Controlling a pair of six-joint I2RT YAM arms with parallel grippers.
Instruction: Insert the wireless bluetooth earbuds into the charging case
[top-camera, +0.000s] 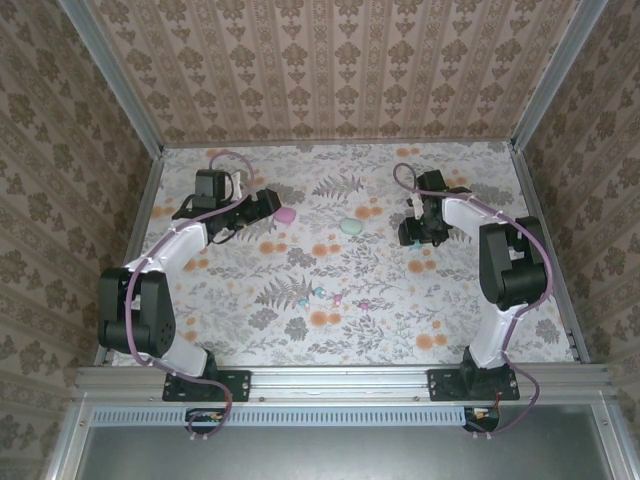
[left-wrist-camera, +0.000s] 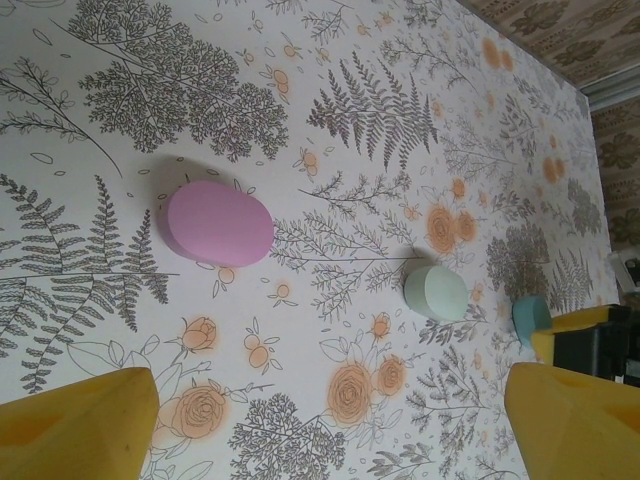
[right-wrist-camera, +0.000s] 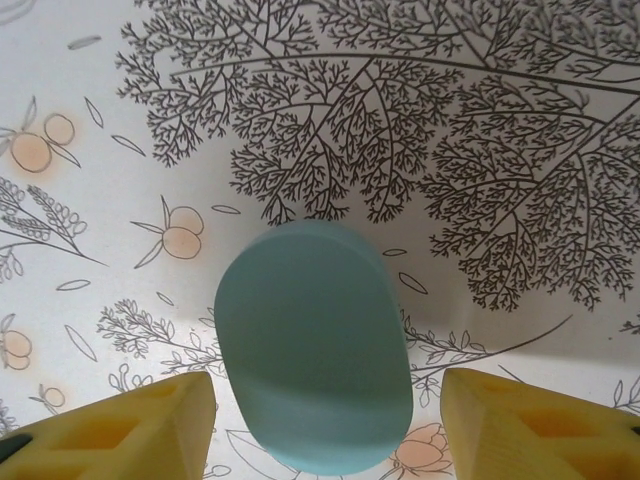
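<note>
**Flowered table, loose earbuds well back from both sets of fingers**

A table (top-camera: 250, 330) covered in fern-and-orange-flower print sits inside patterned walls, and three egg-shaped cases lie across its far half. The right fingers (right-wrist-camera: 110, 425) stand either side of the teal case (right-wrist-camera: 315, 345). They are not clamped: a strip of cloth shows between the case and the finger on the right of that view, and the other finger is just beside it. The case's long axis runs along the fingers' reach, so its narrow width lies across their closing line. It rests on the cloth.

The left fingers (left-wrist-camera: 80, 425) are spread wide with nothing between them. The pink case (left-wrist-camera: 220, 223) lies ahead of them, and the mint case (left-wrist-camera: 436, 292) further off towards the right arm.

The earbuds (top-camera: 340, 298) are tiny pastel specks on the cloth, well apart from both sets of fingers, back towards the arm bases and roughly between the arms. The right fingers look slightly nearer, though the margin is small. Any pick probably means pulling back from the cases first.
</note>
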